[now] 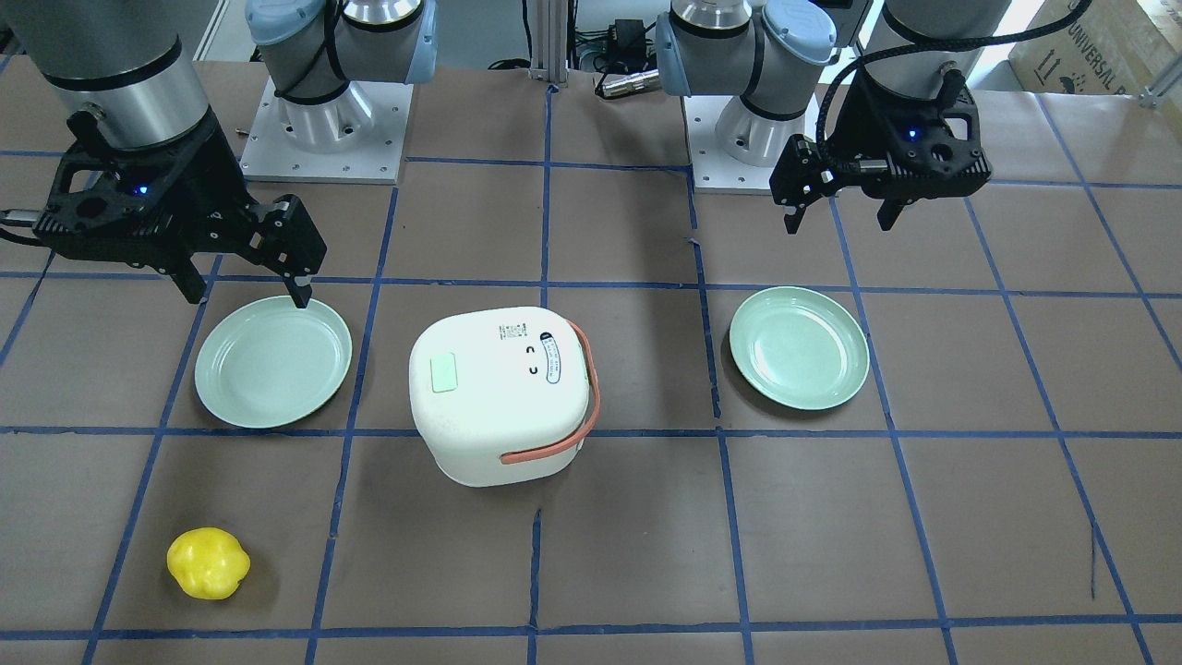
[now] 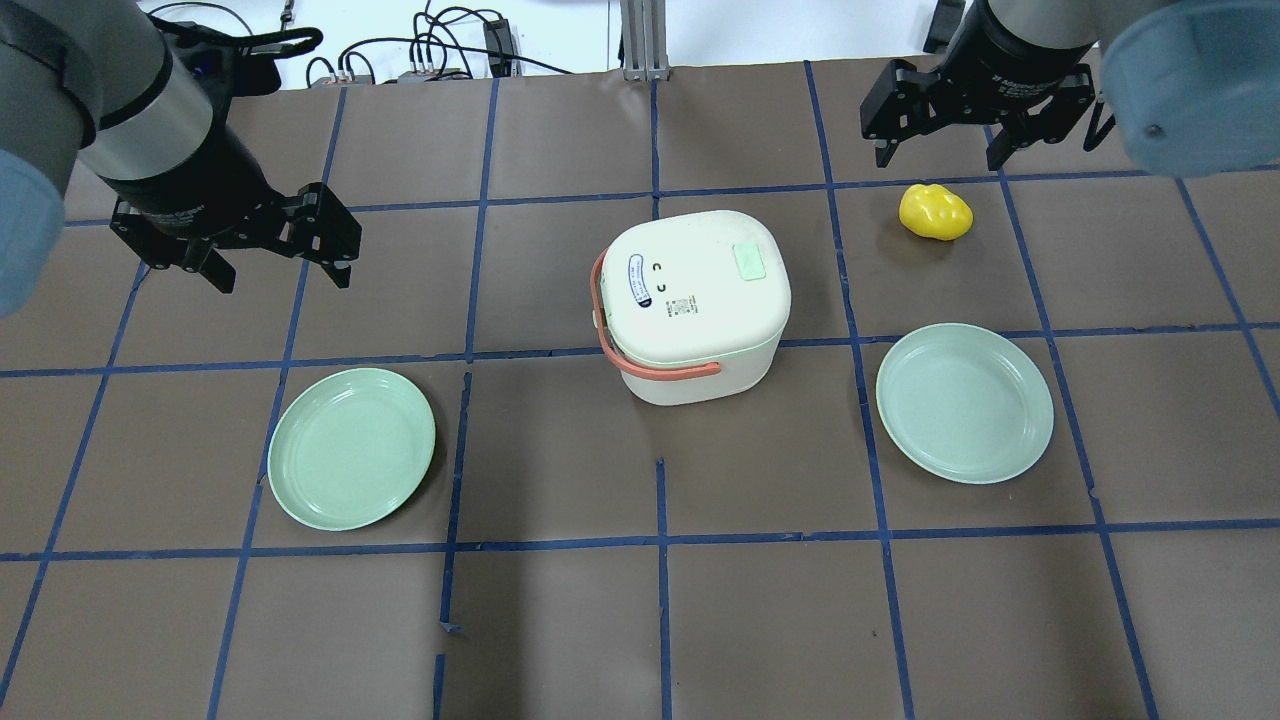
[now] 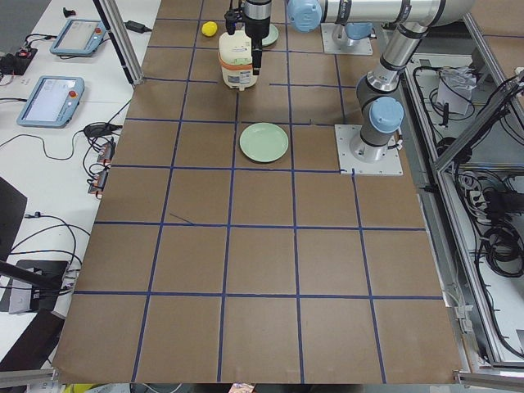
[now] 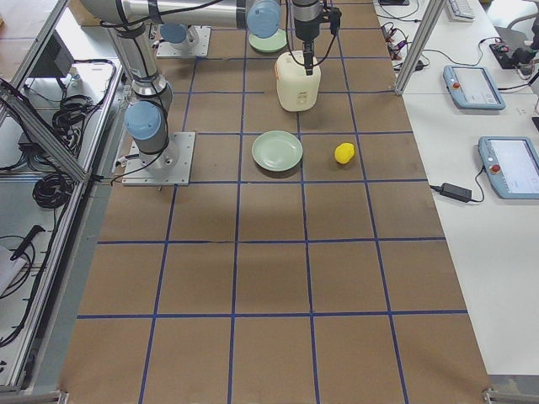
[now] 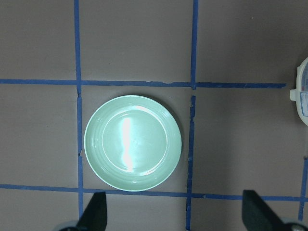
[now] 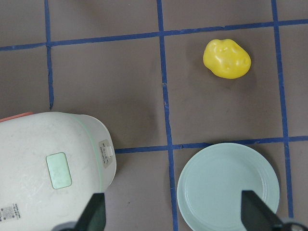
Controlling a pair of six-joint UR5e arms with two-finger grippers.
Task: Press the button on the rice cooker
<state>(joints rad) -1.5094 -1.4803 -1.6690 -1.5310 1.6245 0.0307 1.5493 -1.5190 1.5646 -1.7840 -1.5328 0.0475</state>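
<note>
Overhead exterior view: the rice cooker (image 2: 690, 300) stands shut on the table (image 2: 560, 600) between the two arms. Its pale green button (image 2: 750, 262) sits on the half of the lid nearer the right arm.
Right arm: the right gripper (image 2: 938, 152) hangs high with its fingers spread wide and nothing between them. In the right wrist view the button (image 6: 58, 170) lies below it and to its inboard side, well apart.
Left arm: the left gripper (image 2: 280, 275) is also spread and empty. A green plate (image 5: 133, 143) lies below and just ahead of its fingers, and only the cooker's rim shows at its inboard side.
Likely presser: the right arm, judging by which side the button is on.
Risk, spread fingers: if the jaws stay apart, they could straddle the small button and land on bare lid.
Risk, off-centre push: the button sits near a corner of the lid, so a slanted press could tip the light-looking cooker or slide it.
Risk, wrong target: a small latch tab (image 6: 109, 151) on the cooker's wall faces the right gripper and could be struck instead.
Risk, bystanders: a yellow pepper (image 6: 227, 58) and a second plate (image 6: 228, 185) lie below the right gripper on its outboard side, where only a wide swing would hit them.
</note>
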